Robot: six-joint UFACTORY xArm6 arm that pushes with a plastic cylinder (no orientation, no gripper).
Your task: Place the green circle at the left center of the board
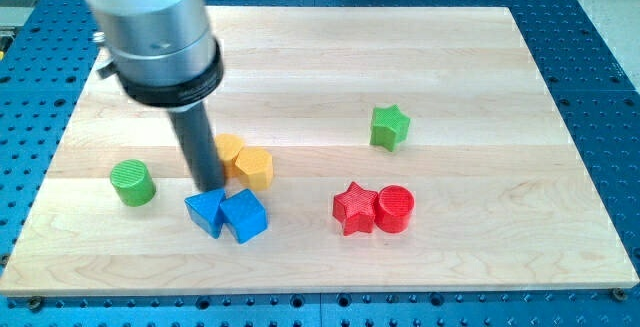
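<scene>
1. Green circle (132, 182) sitting near the left edge of the wooden board (470, 257), a little below the middle of that side; close to the goal already, by the look of it, though perhaps wanting a small nudge toward the view's top.
2. Nothing touching the green circle: bare wood all round it, with the nearest neighbours off to its right.
3. Task judged nearly done or done in the main; what remains, if anything, is a fine correction of the spot and no more.
4. Rod coming down from the wide grey cylinder at the view's upper left, standing almost straight, slightly leaning toward the view's right as it descends.
5. My tip (210, 189) resting at table level just above the blue blocks, right of the green circle and clearly apart from it.
6. No fingers on this arm, only the rod, so nothing clenched, released or grasped; contact only by pushing.
7. Tip lying between the two yellow blocks (246, 161) on its right and the green circle on its left; one yellow block partly hidden behind the rod.
8. Blue blocks (228, 213) touching each other just below the tip; whether the tip touches them cannot be told.
9. Elsewhere: red star (354, 208) against red cylinder (395, 208), and green star (390, 127) alone toward the right.
</scene>
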